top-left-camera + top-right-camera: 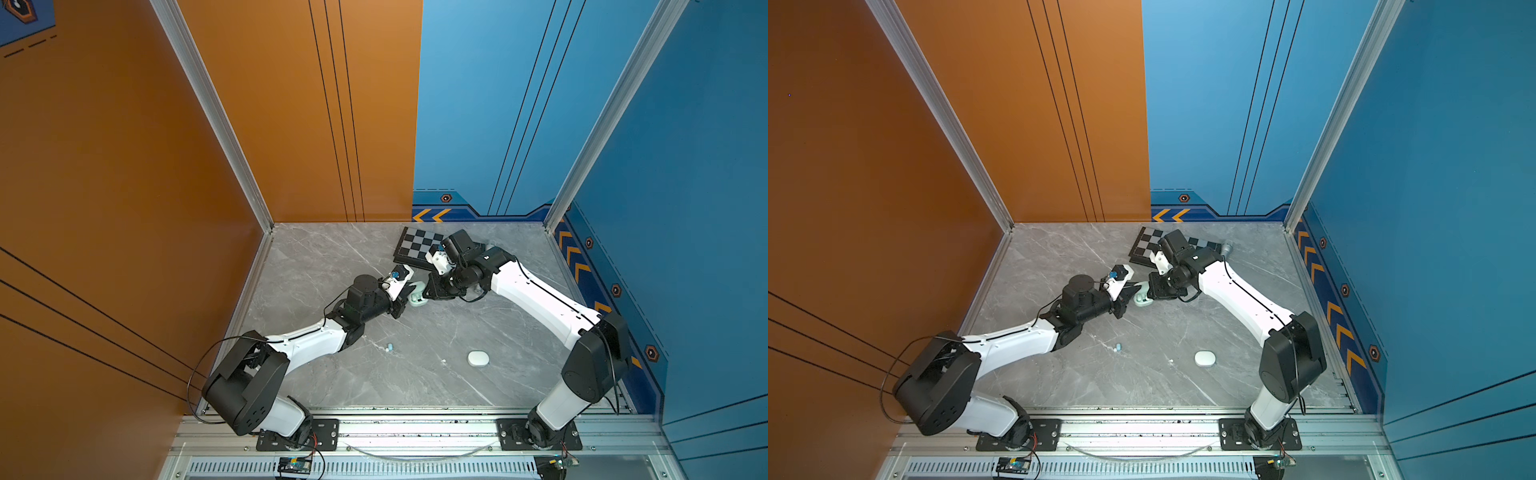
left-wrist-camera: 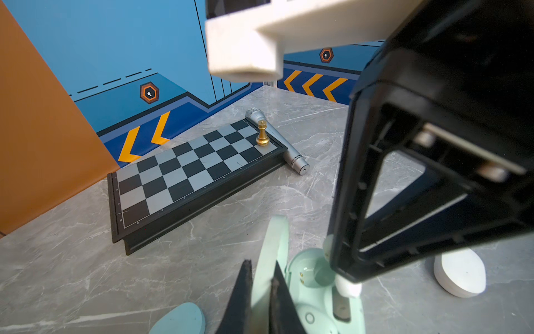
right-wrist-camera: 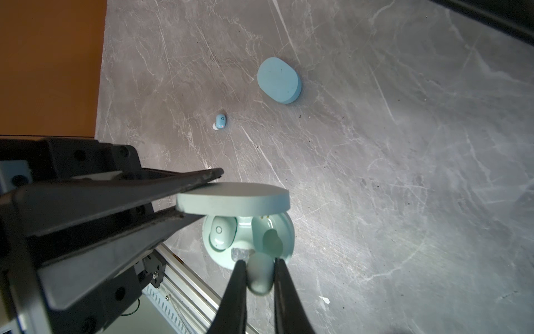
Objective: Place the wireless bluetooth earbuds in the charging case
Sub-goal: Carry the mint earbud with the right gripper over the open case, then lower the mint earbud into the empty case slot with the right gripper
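- Your right gripper [image 3: 259, 261] is pinching a mint earbud [image 3: 260, 277] between its tips, right at the open charging case [image 3: 289, 237]. Touching or not, you can't tell.
- Just ahead of those tips is the empty well [image 3: 261, 228], and beside it a second mint earbud [image 3: 221, 232] sits seated.
- Your left gripper [image 2: 261, 277] is clamped on the raised lid [image 3: 237, 199], from the opposite side.
- Beyond the lid, a light blue earbud [image 3: 221, 121] lies loose on the table [image 3: 404, 173]. Farther out sits a closed light blue case [image 3: 278, 79].
- Well past your left gripper is the chessboard [image 2: 187, 170], with a gold piece [image 2: 262, 133] upright on its far corner and a microphone [image 2: 294, 159] just behind.
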